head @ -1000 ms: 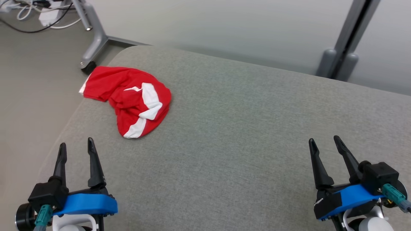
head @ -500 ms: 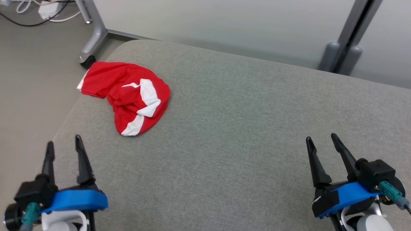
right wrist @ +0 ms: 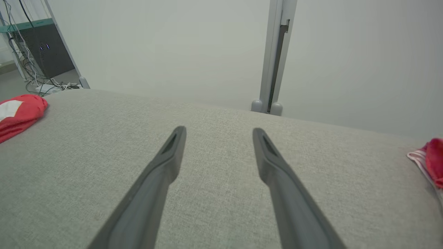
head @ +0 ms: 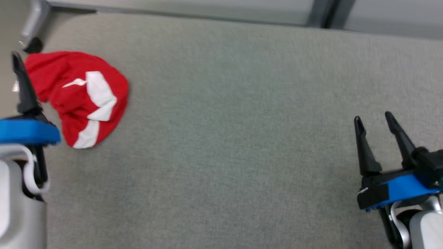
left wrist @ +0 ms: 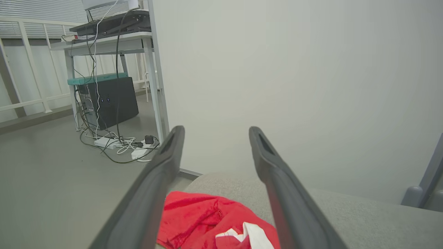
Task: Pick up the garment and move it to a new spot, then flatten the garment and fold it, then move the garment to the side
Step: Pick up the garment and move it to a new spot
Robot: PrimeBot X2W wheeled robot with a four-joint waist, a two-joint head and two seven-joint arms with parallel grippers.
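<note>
Both gape wide, holding nothing. My left claw (left wrist: 214,133) hangs just beside the crumpled red garment (head: 74,97) on the counter (head: 242,121); my right claw (head: 373,119) is well apart.

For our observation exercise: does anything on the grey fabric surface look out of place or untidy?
The red garment with white bands lies crumpled in a heap at the far left corner of the grey fabric surface. The right wrist view shows a second red, striped-edged cloth bunched at the right.
</note>
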